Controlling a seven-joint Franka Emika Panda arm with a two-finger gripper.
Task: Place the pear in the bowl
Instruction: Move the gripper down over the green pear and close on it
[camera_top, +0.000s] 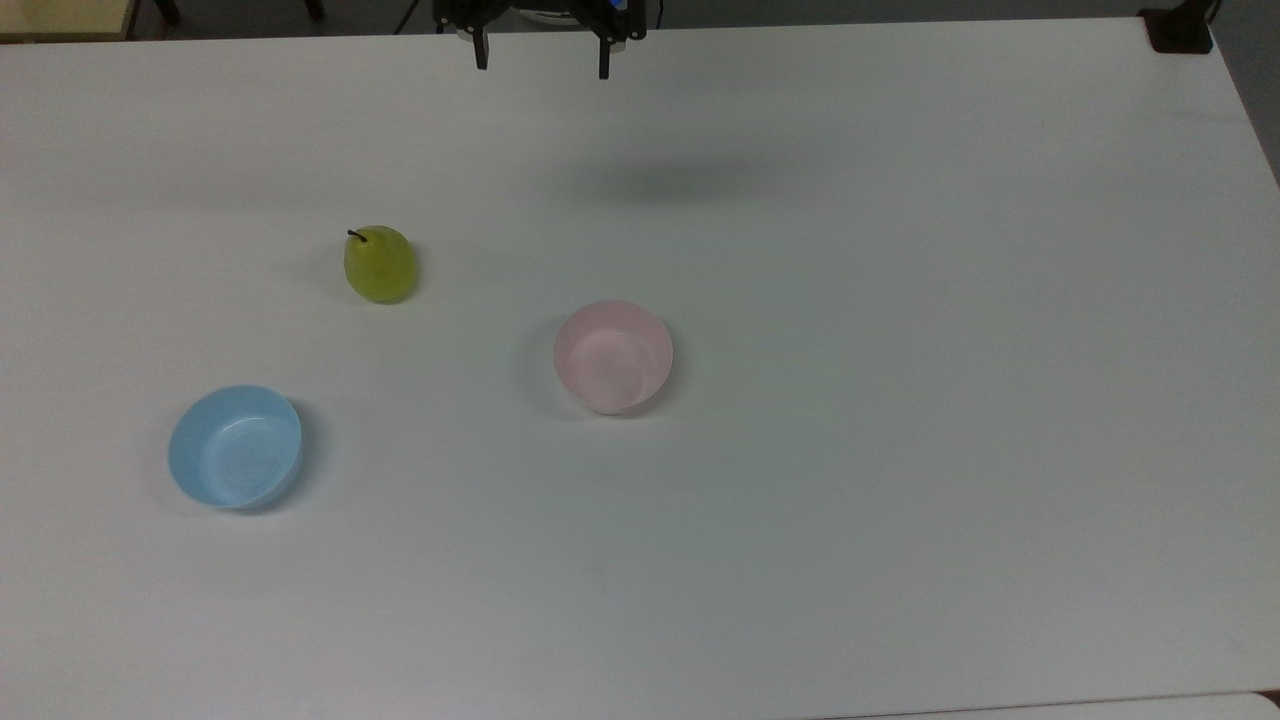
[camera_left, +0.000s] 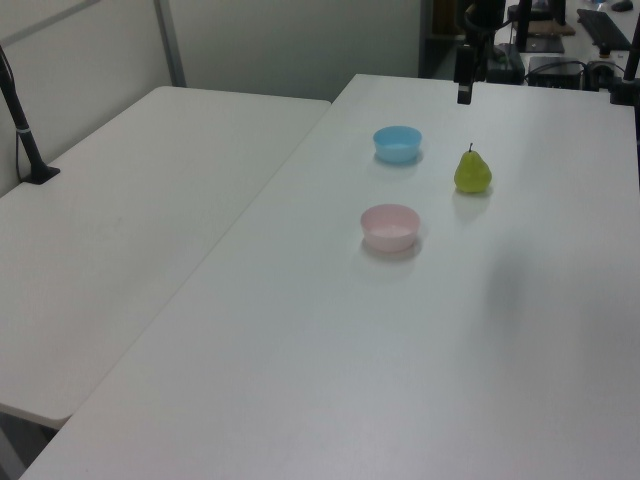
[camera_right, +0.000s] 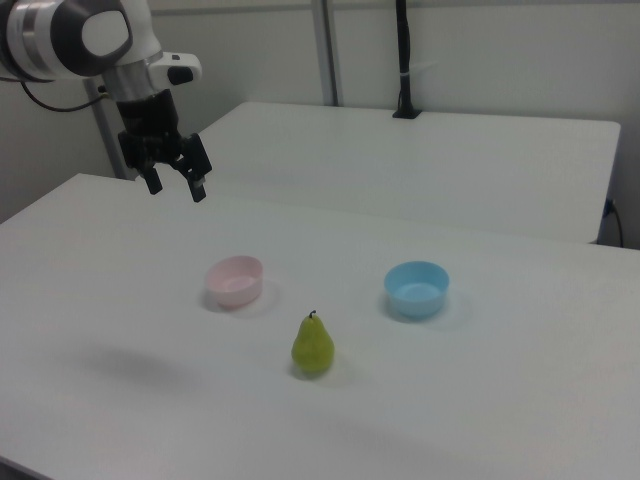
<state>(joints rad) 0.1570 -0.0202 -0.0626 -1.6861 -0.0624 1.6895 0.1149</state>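
The yellow-green pear (camera_top: 380, 264) (camera_left: 472, 172) (camera_right: 313, 346) stands upright on the white table, its dark stem up. The pale pink bowl (camera_top: 613, 356) (camera_left: 390, 226) (camera_right: 235, 280) sits empty to the right of it in the top view, apart from it. My gripper (camera_top: 541, 58) (camera_right: 177, 185) hangs high over the table's far edge in the top view, well away from both. Its two black fingers are spread wide, open, with nothing between them. In the left view, the gripper (camera_left: 465, 80) appears above the pear.
A light blue bowl (camera_top: 236, 446) (camera_left: 398, 143) (camera_right: 416, 288) sits empty at the top view's lower left. A second white table (camera_left: 130, 210) adjoins, with a black pole (camera_right: 403, 60) clamped to it. The gripper's shadow (camera_top: 660, 182) falls on the table.
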